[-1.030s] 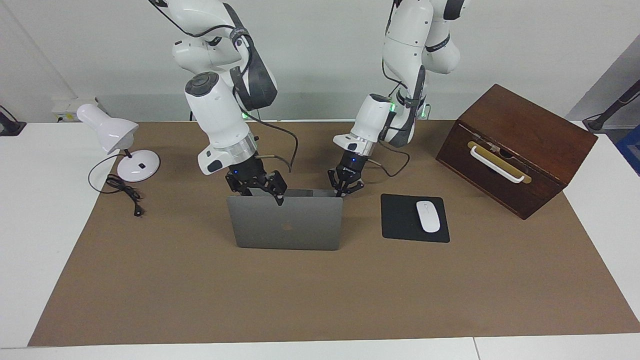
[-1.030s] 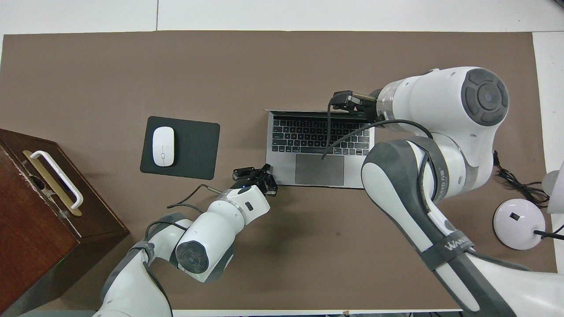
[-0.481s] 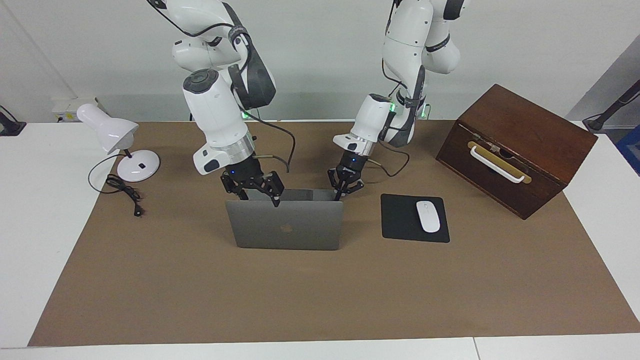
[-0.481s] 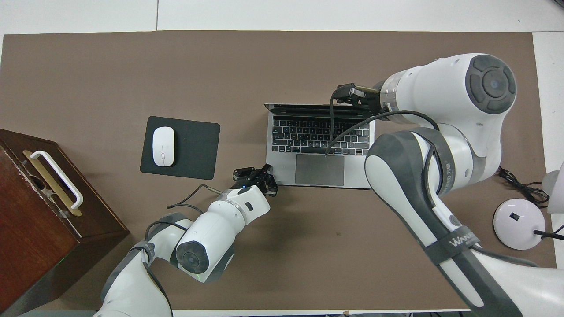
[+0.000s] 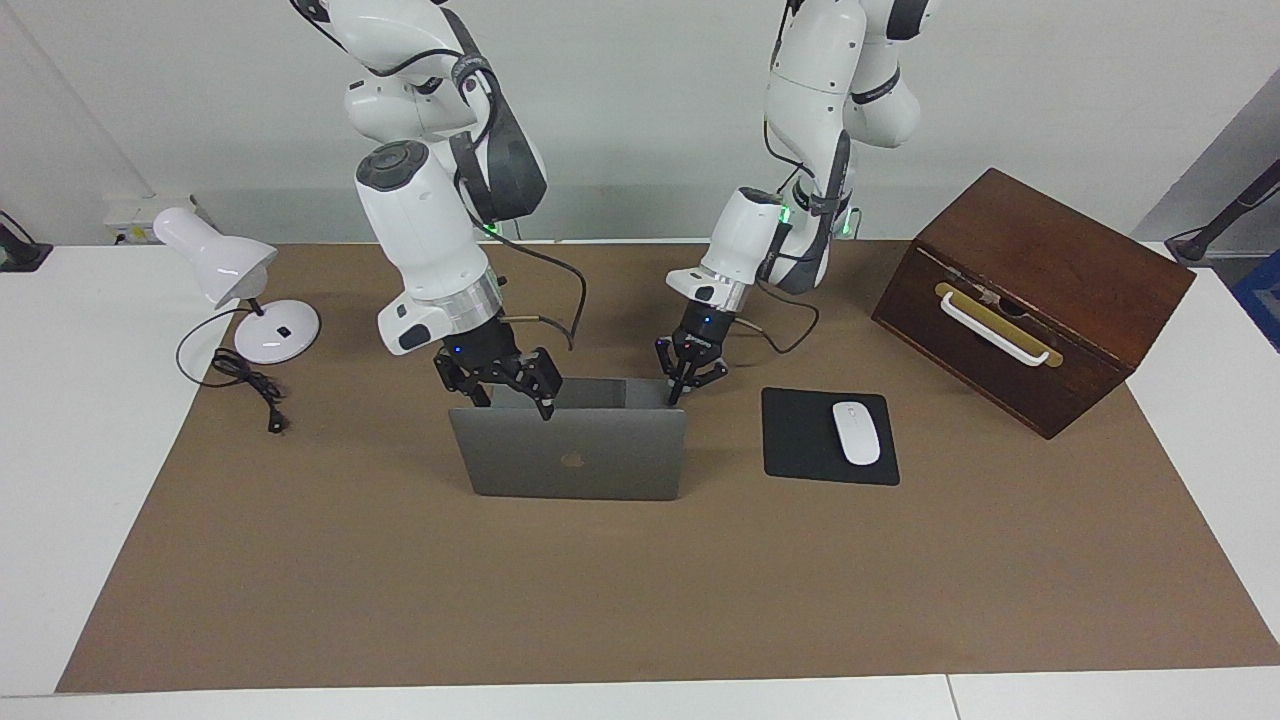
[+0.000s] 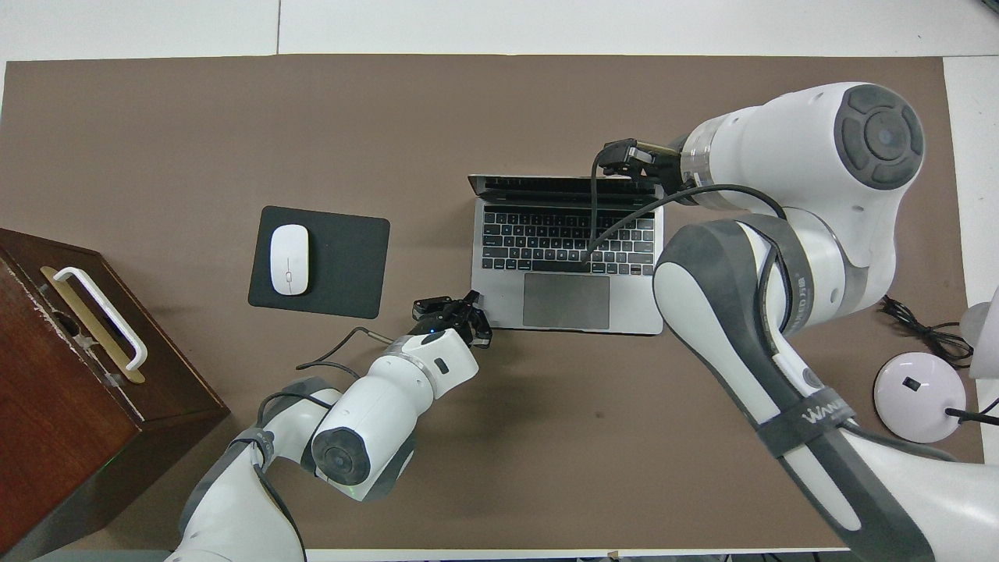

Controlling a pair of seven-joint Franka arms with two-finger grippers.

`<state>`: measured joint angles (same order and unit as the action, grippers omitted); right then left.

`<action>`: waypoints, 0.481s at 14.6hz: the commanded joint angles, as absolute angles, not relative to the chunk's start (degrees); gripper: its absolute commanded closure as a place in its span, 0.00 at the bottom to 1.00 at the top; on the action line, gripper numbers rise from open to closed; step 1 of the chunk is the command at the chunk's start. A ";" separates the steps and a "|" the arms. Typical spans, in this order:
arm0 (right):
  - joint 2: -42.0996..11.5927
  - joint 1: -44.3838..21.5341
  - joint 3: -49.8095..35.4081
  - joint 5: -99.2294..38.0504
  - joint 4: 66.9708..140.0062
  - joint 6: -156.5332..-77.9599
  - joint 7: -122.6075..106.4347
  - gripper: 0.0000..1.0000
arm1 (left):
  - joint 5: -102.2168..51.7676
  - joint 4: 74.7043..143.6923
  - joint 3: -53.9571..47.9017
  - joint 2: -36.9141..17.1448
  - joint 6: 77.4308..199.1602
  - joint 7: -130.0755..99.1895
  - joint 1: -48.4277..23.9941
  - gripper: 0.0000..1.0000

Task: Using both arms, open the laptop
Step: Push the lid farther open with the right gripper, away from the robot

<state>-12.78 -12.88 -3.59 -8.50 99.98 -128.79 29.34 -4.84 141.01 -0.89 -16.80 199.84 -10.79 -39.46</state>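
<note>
My right gripper (image 5: pixel 512 392) is open at the laptop (image 5: pixel 570 455) lid, tipped further open; shut left gripper (image 5: pixel 690 378) pins the deck

White table (image 5: pixel 60 420) carries brown mat (image 5: pixel 400 580) under laptop (image 5: pixel 575 455), box (image 5: pixel 1030 300), lamp (image 5: pixel 250 290).

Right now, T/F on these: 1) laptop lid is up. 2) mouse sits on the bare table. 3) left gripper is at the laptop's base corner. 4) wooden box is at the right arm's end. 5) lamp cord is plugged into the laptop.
1) True: the laptop stands open, keyboard showing from overhead.
2) False: the mouse lies on the black mouse pad.
3) True: the left gripper, shut, is down at the deck's corner nearest the mouse pad.
4) False: the wooden box is at the left arm's end.
5) False: the lamp cord ends loose on the table, beside the lamp.
</note>
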 commanded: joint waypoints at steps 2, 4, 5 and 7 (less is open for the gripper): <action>-14.24 -11.16 -4.39 -5.11 97.12 -127.71 27.34 0.00 | -6.42 138.60 -1.23 -19.78 200.74 -10.46 -41.66 1.00; -14.67 -10.90 -4.39 -4.66 96.33 -127.09 26.46 0.00 | -6.42 138.43 -1.23 -19.78 200.74 -10.46 -41.66 1.00; -14.85 -10.55 -4.39 -4.57 95.81 -126.65 26.37 0.00 | -6.42 138.34 -1.23 -19.78 200.66 -10.46 -41.66 1.00; -15.12 -10.20 -4.39 -4.57 95.45 -126.56 25.50 0.00 | -6.42 138.34 -1.23 -19.78 200.66 -10.46 -41.66 1.00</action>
